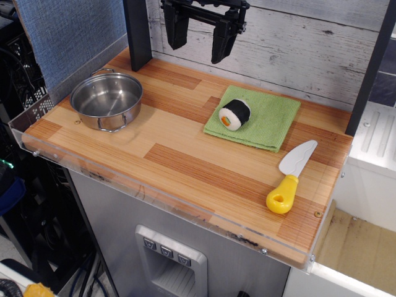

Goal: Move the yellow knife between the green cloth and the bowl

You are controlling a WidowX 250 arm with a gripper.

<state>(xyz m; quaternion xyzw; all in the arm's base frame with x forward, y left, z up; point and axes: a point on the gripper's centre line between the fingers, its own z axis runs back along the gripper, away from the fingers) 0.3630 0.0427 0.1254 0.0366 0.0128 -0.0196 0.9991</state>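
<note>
The yellow knife [289,179] lies flat at the front right of the wooden table, its yellow handle toward the front edge and its pale blade pointing to the back right. The green cloth [263,120] lies flat at the back right, with a toy sushi roll [234,114] on its left part. The steel bowl [106,100] stands empty at the back left. My gripper [199,40] hangs high at the back, above the table between bowl and cloth, fingers apart and holding nothing.
The wooden table [179,167] has a clear plastic rim along its front and sides. A dark post [137,34] stands behind the bowl and another [371,68] at the right. A grey plank wall closes the back.
</note>
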